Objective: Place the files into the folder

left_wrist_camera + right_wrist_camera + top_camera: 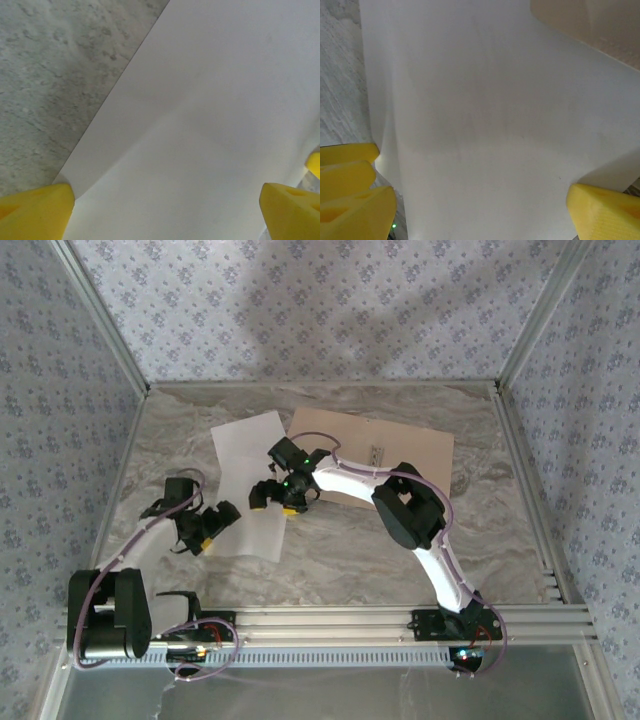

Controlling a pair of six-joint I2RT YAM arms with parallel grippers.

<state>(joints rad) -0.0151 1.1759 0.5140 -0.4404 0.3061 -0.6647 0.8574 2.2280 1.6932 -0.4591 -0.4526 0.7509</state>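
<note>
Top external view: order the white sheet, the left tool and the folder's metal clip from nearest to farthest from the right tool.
1. White sheet: directly under the right tool.
2. Left tool: to its left, nearer the bases.
3. Metal clip: off to its right, on the folder.

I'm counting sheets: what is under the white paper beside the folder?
Grey marbled table shows around the paper; whatever it covers, perhaps a second sheet, is hidden.
</note>
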